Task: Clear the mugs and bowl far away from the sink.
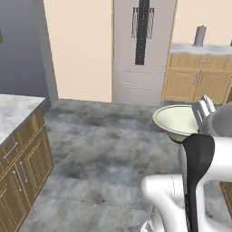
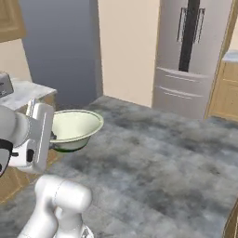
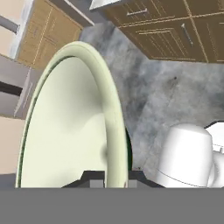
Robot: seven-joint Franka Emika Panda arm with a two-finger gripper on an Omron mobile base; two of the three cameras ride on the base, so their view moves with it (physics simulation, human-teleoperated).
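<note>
The bowl is wide, pale cream-green and flaring, and it hangs in the air above the grey floor. My gripper is shut on its rim, holding it roughly level beside my white arm. In the right base view the bowl sticks out to the right of the gripper. In the hand view the bowl shows as a tall oval, its rim pinched between the fingertips of the gripper. The mugs and the sink are out of view.
A tall steel fridge stands at the back, with wooden cabinets to its right. A marble-topped counter over wooden cabinets runs along the left. Open grey floor lies between them.
</note>
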